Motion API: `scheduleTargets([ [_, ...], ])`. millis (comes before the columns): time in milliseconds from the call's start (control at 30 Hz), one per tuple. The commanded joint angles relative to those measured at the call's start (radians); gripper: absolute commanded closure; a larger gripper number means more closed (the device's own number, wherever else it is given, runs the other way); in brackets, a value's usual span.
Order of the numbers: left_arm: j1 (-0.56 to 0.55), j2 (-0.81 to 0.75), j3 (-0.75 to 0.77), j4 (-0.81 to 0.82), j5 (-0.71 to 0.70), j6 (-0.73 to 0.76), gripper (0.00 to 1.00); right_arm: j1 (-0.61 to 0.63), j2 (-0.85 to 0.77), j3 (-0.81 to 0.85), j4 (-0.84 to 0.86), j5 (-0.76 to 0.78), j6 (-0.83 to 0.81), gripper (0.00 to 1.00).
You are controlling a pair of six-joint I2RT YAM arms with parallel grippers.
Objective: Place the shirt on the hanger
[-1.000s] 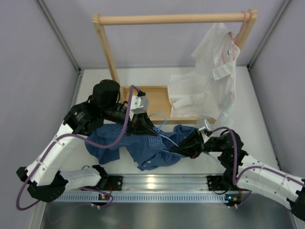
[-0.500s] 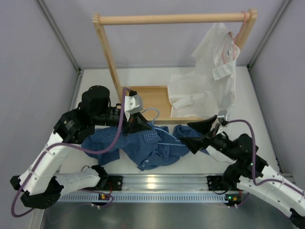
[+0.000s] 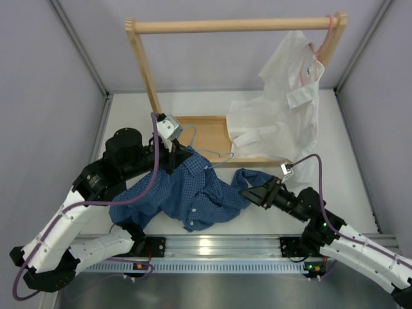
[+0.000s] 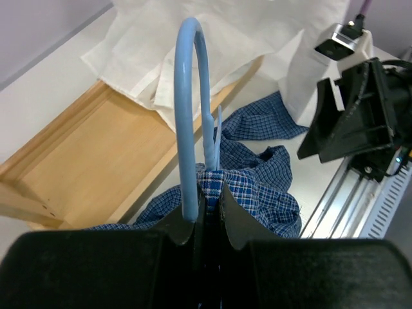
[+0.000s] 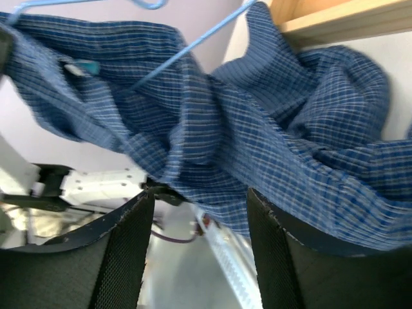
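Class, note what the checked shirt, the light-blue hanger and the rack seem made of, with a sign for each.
Shirt: woven cloth, matte; it creases softly. Hanger: probably coated wire or plastic, smooth; thin, glossy hook. Rack: pale bare-looking wood; tan, faint grain.

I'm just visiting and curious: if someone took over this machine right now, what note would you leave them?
Left gripper: shut on the hanger at its neck, raised above the table.
Right gripper: open, empty, facing the shirt.
Done: shirt partly draped on the hanger, the rest trailing on the table.
Left: one hanger arm shows bare; probably draw the shoulder over it.
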Motion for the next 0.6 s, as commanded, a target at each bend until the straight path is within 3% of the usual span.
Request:
scheduleTargets([
  [0, -0.002, 0.001, -0.04, 0.158, -0.13, -0.094, 1.0, 0.019, 0.071, 0.015, 0.225, -0.032, 0.167, 0.44],
  [200, -0.002, 0.031, -0.075, 0.21, -0.093, -0.135, 1.0, 0.116, 0.285, 0.009, 0.405, 0.019, 0.254, 0.52],
  [400, -0.002, 0.043, -0.104, 0.247, -0.108, -0.127, 1.0, 0.247, 0.374, 0.005, 0.498, 0.173, 0.274, 0.54],
  [567, -0.002, 0.04, -0.123, 0.265, -0.09, -0.126, 1.0, 0.273, 0.446, 0.012, 0.555, 0.234, 0.28, 0.58],
])
